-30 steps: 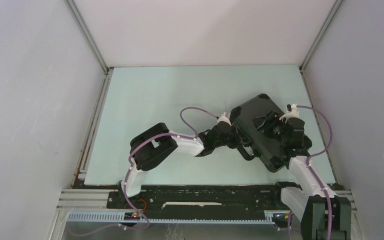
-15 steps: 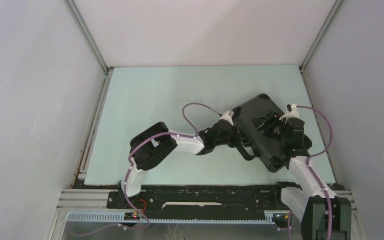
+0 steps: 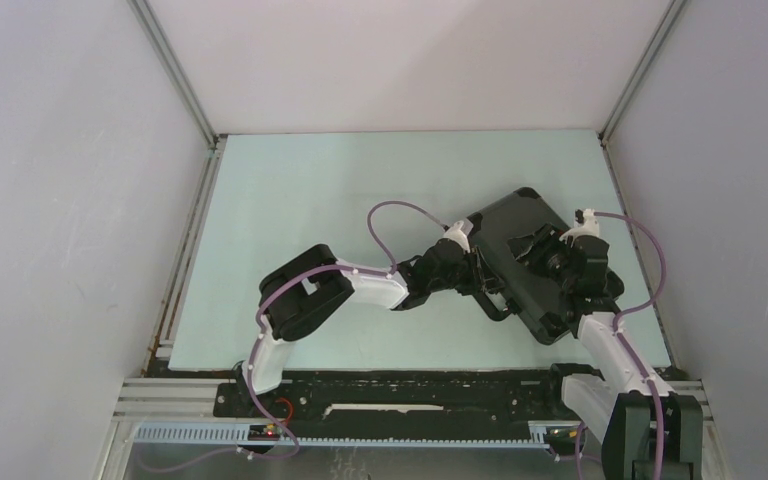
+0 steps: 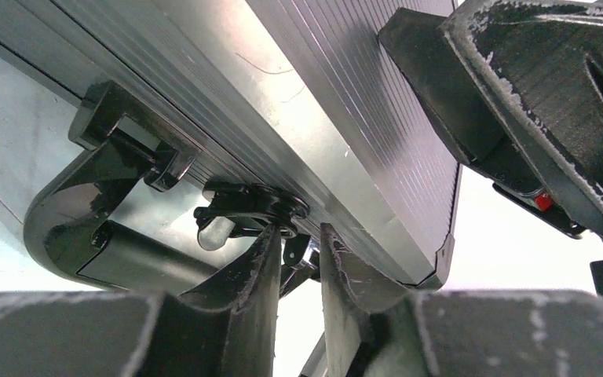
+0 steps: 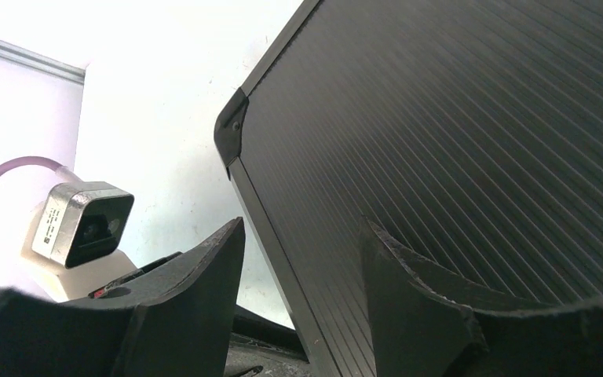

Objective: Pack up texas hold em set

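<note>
The black ribbed case (image 3: 505,222) of the texas hold em set lies closed, at an angle, on the right half of the table. Its chips, cards and discs are out of view. My left gripper (image 3: 482,276) sits at the case's front edge beside the handle (image 4: 71,228). Its fingertips (image 4: 271,243) stand a narrow gap apart at the metal latch (image 4: 251,208). A latch part shows in that gap, and I cannot see whether it is pinched. My right gripper (image 5: 302,224) hovers open over the lid (image 5: 455,157).
The pale green table (image 3: 340,200) is boxed in by white walls with metal rails at left and right. The right arm's body (image 4: 534,94) hangs close above the case. The left wrist's camera (image 5: 82,224) is just left of the lid edge.
The right gripper's jaws have narrowed a little. The left arm has edged slightly toward the case. The case has not moved.
</note>
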Action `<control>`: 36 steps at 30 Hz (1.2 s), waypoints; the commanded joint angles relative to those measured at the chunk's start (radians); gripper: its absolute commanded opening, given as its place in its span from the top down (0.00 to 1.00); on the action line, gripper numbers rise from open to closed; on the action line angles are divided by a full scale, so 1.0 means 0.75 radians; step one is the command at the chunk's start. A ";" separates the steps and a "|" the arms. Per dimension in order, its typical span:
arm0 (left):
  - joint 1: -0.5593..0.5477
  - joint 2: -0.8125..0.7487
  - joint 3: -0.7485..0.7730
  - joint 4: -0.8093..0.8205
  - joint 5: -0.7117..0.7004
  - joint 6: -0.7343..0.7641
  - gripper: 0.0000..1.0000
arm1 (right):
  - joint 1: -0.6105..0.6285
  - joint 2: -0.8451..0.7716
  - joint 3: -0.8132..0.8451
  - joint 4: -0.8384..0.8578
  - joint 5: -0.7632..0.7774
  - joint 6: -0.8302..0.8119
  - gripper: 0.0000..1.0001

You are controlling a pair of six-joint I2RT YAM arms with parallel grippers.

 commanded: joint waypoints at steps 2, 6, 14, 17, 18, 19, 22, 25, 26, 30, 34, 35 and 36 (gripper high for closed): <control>0.012 -0.062 0.098 0.280 -0.022 0.023 0.73 | 0.003 0.067 -0.042 -0.258 -0.054 -0.002 0.36; 0.018 -0.049 0.100 0.357 -0.002 -0.004 0.77 | 0.004 0.062 -0.044 -0.262 -0.048 -0.006 0.37; 0.016 -0.109 0.059 0.421 -0.021 0.073 0.84 | 0.003 0.070 -0.043 -0.253 -0.054 -0.007 0.37; 0.028 -0.065 0.092 0.441 0.002 0.013 0.91 | 0.006 0.072 -0.042 -0.252 -0.056 -0.008 0.37; 0.030 -0.059 0.081 0.479 0.012 -0.013 0.91 | 0.006 0.072 -0.043 -0.251 -0.057 -0.009 0.37; 0.029 -0.073 0.063 0.504 0.014 -0.016 0.89 | 0.006 0.071 -0.043 -0.253 -0.056 -0.008 0.37; 0.028 -0.177 -0.023 0.412 -0.023 0.033 0.83 | 0.008 0.072 -0.043 -0.250 -0.056 -0.008 0.37; 0.027 -0.290 -0.146 0.260 -0.097 0.024 0.66 | 0.008 0.079 -0.043 -0.245 -0.062 -0.009 0.37; 0.025 -0.312 -0.175 0.214 -0.107 0.007 0.63 | 0.008 0.080 -0.044 -0.244 -0.065 -0.007 0.37; 0.003 -0.311 -0.165 -0.072 -0.097 -0.112 0.87 | 0.011 0.085 -0.042 -0.245 -0.066 -0.009 0.37; -0.041 -0.235 -0.020 -0.329 -0.143 -0.140 1.00 | 0.014 0.082 -0.043 -0.244 -0.060 -0.008 0.37; -0.044 -0.213 0.023 -0.412 -0.145 -0.150 1.00 | 0.014 0.080 -0.043 -0.244 -0.057 -0.008 0.37; -0.045 -0.184 0.057 -0.448 -0.146 -0.164 1.00 | 0.015 0.079 -0.044 -0.245 -0.056 -0.007 0.37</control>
